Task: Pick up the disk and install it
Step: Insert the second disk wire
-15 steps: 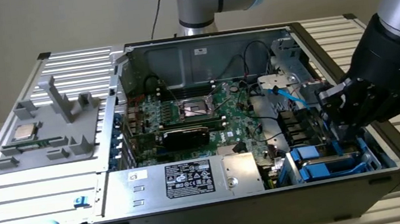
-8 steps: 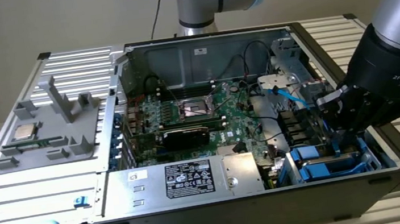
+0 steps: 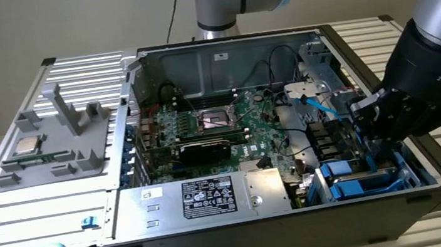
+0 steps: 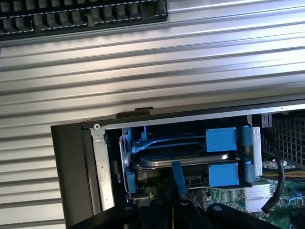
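The big computer case [image 3: 257,220] lies open. At about 4 o'clock in it, the disk [image 4: 183,155] sits in its blue bay [image 3: 363,182]. The gripper [image 3: 380,118] hangs just above, clenched tight. Best to push slow and straight so the disk seats flat.

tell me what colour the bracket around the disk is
Bright blue bracket around the disk; clearest in the wrist view.
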Robot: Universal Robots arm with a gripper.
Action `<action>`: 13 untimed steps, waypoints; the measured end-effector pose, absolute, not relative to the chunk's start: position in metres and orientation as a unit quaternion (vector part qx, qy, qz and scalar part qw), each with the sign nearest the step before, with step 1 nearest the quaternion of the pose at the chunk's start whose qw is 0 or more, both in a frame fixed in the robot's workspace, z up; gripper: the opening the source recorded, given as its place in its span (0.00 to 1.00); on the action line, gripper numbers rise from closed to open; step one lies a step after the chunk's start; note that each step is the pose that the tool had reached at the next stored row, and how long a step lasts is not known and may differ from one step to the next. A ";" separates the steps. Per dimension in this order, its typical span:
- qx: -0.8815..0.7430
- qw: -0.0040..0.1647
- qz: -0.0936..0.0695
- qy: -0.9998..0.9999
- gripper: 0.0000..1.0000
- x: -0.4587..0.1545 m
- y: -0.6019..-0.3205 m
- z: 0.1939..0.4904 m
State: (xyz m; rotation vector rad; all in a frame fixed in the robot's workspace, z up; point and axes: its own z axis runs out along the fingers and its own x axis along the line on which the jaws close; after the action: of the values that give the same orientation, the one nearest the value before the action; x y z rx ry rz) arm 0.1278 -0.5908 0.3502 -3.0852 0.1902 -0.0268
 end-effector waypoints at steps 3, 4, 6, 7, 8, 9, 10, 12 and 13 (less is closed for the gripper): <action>-0.998 0.021 -0.009 0.061 0.11 0.128 -0.585 0.363; -0.998 0.018 -0.009 0.061 0.11 0.128 -0.582 0.366; -0.998 0.011 -0.009 0.061 0.11 0.128 -0.577 0.370; -0.998 0.009 -0.010 0.061 0.11 0.128 -0.574 0.372; -0.998 0.006 -0.010 0.061 0.11 0.127 -0.570 0.374; -0.998 0.005 -0.010 0.061 0.11 0.127 -0.567 0.376; -0.998 0.003 -0.010 0.061 0.11 0.127 -0.563 0.378; -0.998 0.001 -0.010 0.061 0.11 0.127 -0.555 0.383; -0.998 0.000 -0.010 0.061 0.11 0.127 -0.551 0.386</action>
State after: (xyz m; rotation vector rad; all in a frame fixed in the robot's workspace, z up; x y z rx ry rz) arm 0.1274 -0.5507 0.3858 -3.1356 0.1924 -0.0321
